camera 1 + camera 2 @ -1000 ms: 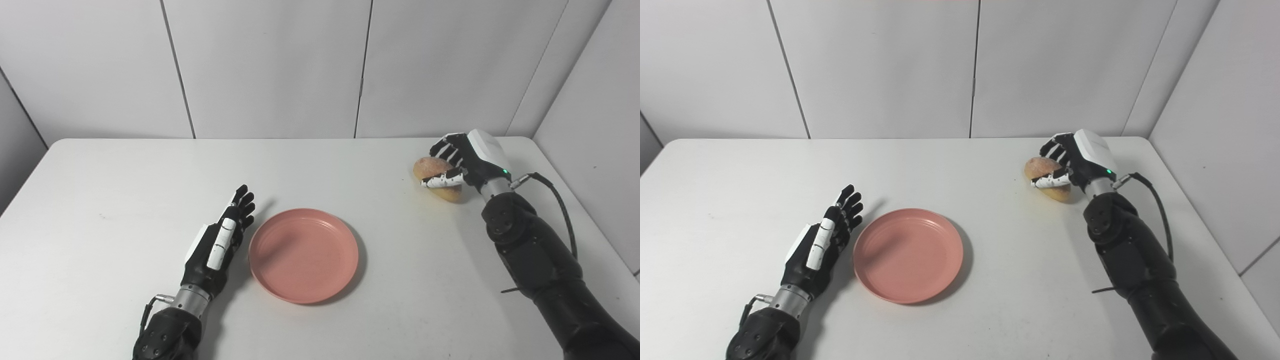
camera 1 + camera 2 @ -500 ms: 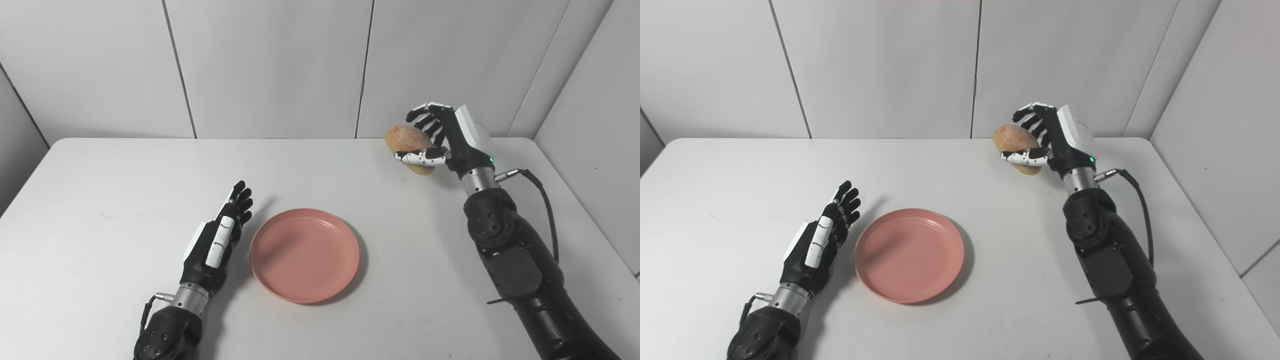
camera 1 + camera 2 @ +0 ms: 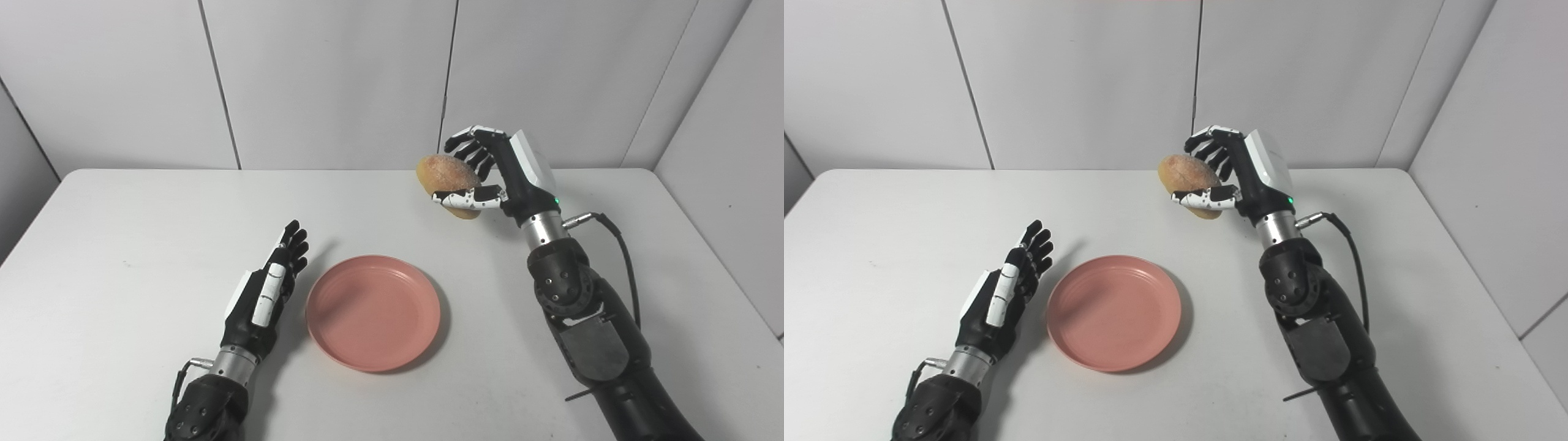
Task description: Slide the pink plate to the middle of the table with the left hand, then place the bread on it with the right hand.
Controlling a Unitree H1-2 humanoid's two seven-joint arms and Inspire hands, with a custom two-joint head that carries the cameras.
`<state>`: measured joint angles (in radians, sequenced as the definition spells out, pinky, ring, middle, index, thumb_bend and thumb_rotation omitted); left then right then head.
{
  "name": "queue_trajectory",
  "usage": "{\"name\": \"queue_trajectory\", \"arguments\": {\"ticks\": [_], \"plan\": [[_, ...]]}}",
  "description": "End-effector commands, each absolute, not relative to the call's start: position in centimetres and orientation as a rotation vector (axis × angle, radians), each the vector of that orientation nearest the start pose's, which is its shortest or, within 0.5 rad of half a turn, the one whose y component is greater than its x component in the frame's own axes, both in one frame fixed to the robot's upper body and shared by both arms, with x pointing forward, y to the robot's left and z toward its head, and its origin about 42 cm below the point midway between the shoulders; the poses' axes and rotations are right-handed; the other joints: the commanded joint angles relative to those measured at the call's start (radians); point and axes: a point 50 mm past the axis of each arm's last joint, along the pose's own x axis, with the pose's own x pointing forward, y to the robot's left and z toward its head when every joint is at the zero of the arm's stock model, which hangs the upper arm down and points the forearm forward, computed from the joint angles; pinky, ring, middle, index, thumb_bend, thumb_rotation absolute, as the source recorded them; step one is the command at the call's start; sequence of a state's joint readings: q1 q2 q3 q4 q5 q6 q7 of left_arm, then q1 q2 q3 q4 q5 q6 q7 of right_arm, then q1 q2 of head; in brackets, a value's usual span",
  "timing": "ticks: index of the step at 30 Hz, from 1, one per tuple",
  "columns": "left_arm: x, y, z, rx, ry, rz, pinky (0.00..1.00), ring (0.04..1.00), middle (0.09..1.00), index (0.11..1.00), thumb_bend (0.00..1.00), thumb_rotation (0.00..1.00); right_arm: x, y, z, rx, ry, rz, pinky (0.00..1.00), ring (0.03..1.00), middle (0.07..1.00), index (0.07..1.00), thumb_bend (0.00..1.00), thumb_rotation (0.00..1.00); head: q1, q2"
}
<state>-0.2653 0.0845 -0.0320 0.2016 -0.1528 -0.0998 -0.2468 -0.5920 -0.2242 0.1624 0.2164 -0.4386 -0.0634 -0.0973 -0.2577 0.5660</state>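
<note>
The pink plate [image 3: 373, 312] lies flat near the middle of the white table [image 3: 122, 208]. My left hand [image 3: 267, 290] rests on the table just left of the plate, open, fingers straight and apart from the rim. My right hand [image 3: 496, 174] is raised above the table behind and to the right of the plate, shut on the brown bread roll [image 3: 446, 176]. The roll hangs in the air, held between thumb and fingers, clear of the plate.
White wall panels [image 3: 331, 79] stand behind the table's far edge, and a side wall [image 3: 729, 135] closes the right. A black cable [image 3: 618, 245] loops beside my right forearm.
My right hand has lifted the bread off the table at the far right and carried it left and up toward the plate. The left hand and the plate have stayed put.
</note>
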Motion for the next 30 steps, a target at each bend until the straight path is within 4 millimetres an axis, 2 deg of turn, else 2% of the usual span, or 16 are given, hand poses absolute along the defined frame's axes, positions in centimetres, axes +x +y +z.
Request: {"name": "queue_trajectory", "arguments": {"ticks": [1, 5, 8, 15, 25, 30], "plan": [[36.8, 19.0, 13.6, -0.055, -0.199, -0.332, 1.00, 1.000, 1.000, 0.979, 0.70, 0.97, 44.2, -18.3, 27.9, -0.662, -0.616, 0.101, 0.34, 0.402, 0.488, 0.541, 0.51, 0.00, 0.004, 0.002], [36.7, 18.7, 13.6, -0.054, -0.200, -0.332, 1.00, 1.000, 1.000, 0.985, 0.70, 0.97, 42.9, -16.4, 27.4, -0.667, -0.609, 0.156, 0.33, 0.414, 0.498, 0.514, 0.51, 0.00, 0.007, 0.003], [36.7, 18.6, 13.7, -0.055, -0.201, -0.329, 1.00, 1.000, 1.000, 0.983, 0.70, 0.96, 41.9, -15.3, 26.9, -0.661, -0.622, 0.203, 0.31, 0.400, 0.479, 0.530, 0.51, 0.00, 0.009, 0.003], [36.6, 18.4, 13.8, -0.054, -0.205, -0.323, 1.00, 1.000, 1.000, 0.989, 0.72, 0.96, 40.9, -13.6, 25.2, -0.677, -0.649, 0.275, 0.29, 0.379, 0.459, 0.543, 0.51, 0.00, 0.019, 0.007], [36.6, 18.2, 13.9, -0.051, -0.203, -0.315, 1.00, 1.000, 1.000, 0.989, 0.73, 0.95, 39.9, -13.2, 22.7, -0.732, -0.634, 0.363, 0.32, 0.394, 0.458, 0.538, 0.51, 0.00, 0.024, 0.015], [36.5, 18.0, 14.0, -0.059, -0.203, -0.312, 1.00, 1.000, 1.000, 0.988, 0.72, 0.95, 39.5, -13.6, 21.8, -0.745, -0.643, 0.398, 0.29, 0.393, 0.451, 0.539, 0.51, 0.00, 0.028, 0.019]]}}
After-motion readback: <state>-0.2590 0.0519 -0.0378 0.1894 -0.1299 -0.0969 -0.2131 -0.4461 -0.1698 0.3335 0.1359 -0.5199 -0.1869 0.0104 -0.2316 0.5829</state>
